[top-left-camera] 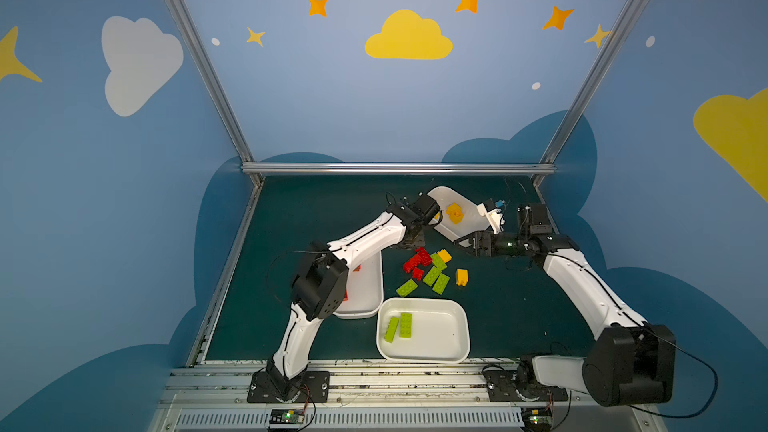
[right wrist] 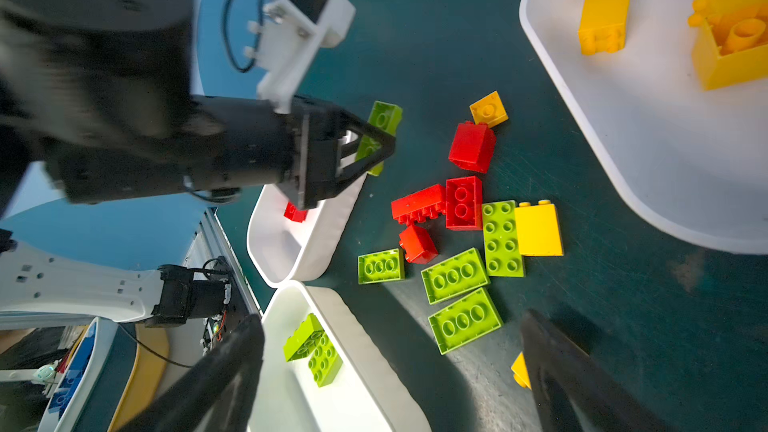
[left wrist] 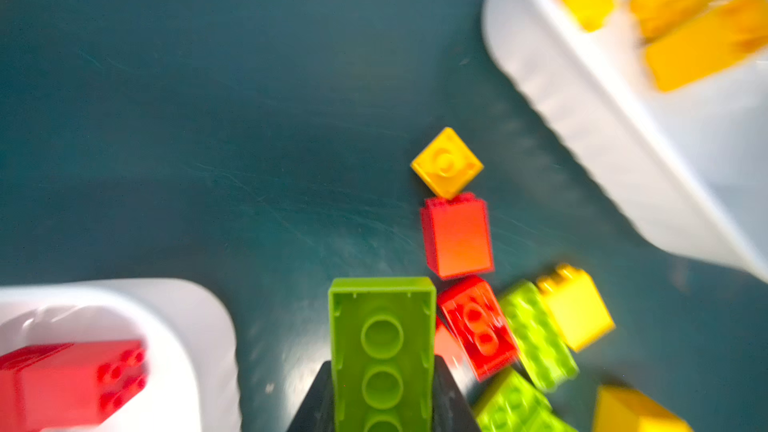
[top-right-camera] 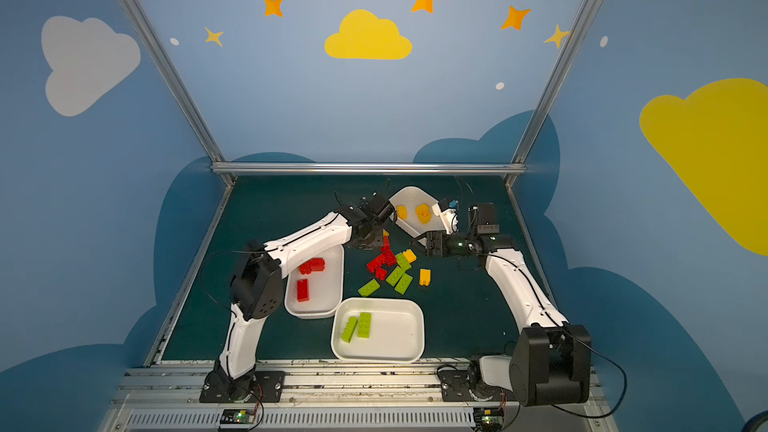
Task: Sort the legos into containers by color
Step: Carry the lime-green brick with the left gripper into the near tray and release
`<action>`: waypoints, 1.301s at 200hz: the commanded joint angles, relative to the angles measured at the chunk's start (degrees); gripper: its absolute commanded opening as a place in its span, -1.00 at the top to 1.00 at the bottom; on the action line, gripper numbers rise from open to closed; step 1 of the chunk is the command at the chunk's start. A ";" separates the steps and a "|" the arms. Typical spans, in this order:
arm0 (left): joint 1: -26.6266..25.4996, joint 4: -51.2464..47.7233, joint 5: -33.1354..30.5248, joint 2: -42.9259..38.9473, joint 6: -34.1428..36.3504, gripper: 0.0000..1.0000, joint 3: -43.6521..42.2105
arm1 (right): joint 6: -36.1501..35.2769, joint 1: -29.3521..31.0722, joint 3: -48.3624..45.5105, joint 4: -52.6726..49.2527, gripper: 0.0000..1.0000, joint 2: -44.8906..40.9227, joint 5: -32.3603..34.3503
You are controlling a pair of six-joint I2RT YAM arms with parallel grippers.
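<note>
Looking down, you see the matte dark-green bench (top-left-camera: pixel 316 209) carrying three glossy white rounded tubs: the yellow-brick tub (top-left-camera: pixel 471 222) at one o'clock, the red-brick tub (top-right-camera: pixel 328 297) at nine, partly hidden under your left arm (top-left-camera: pixel 365 243), the green-brick tub (top-left-camera: pixel 440 338) at six. Your left tool (right wrist: pixel 382 145), at the pile's eleven o'clock edge, is clenched on a lime oblong brick (left wrist: pixel 381 347), hollow underside showing. Your right tool (top-left-camera: pixel 463 245) hangs released at two o'clock. Studded legos (top-left-camera: pixel 428 268) lie heaped mid-bench, several touching.

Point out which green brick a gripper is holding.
The oblong green brick shut in the left gripper, hollow underside showing. The other green bricks lie loose on the mat or in a white tub.
</note>
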 commanded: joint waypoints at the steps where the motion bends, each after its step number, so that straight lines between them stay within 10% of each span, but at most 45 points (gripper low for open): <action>1: -2.76 -3.14 4.41 -6.13 6.09 0.39 -4.80 | -0.03 -0.27 1.57 0.06 -0.89 -0.49 -0.14; 118: -19.38 0.83 21.05 -22.65 9.44 0.44 -31.49 | -0.89 0.33 -0.62 -0.86 -0.89 -1.15 -0.20; 260: -12.74 -1.97 27.41 -25.34 17.35 -0.30 -29.61 | -0.92 0.53 -0.03 -0.86 -0.89 -0.68 0.36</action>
